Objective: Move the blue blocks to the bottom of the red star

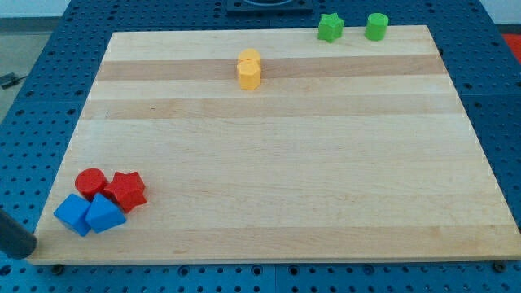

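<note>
Two blue blocks sit at the board's bottom left corner: a blue cube (73, 214) and a blue angular block (105, 214), touching each other. The red star (126, 190) lies just above and right of them, touching the right blue block. A red cylinder (90, 182) sits to the left of the star, above the blue cube. My tip (29, 248) is the end of a dark rod coming in from the view's left edge; it sits off the board's bottom left corner, down-left of the blue cube, apart from it.
Two yellow blocks (249, 68) stand stacked close together at the top centre. A green star (330, 27) and a green cylinder (376, 26) sit at the board's top edge on the right. The wooden board (285, 163) lies on a blue perforated table.
</note>
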Action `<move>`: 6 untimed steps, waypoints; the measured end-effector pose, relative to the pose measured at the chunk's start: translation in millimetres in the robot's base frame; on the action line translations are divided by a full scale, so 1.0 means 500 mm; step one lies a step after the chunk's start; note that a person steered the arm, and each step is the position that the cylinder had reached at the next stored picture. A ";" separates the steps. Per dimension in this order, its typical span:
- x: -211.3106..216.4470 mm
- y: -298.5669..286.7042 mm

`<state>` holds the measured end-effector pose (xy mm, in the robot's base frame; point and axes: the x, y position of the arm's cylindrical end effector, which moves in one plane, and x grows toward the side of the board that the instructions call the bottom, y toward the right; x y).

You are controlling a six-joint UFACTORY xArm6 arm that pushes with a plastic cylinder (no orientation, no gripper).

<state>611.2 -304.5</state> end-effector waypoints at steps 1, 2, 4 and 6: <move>-0.005 0.000; -0.030 0.000; -0.076 0.005; -0.076 0.099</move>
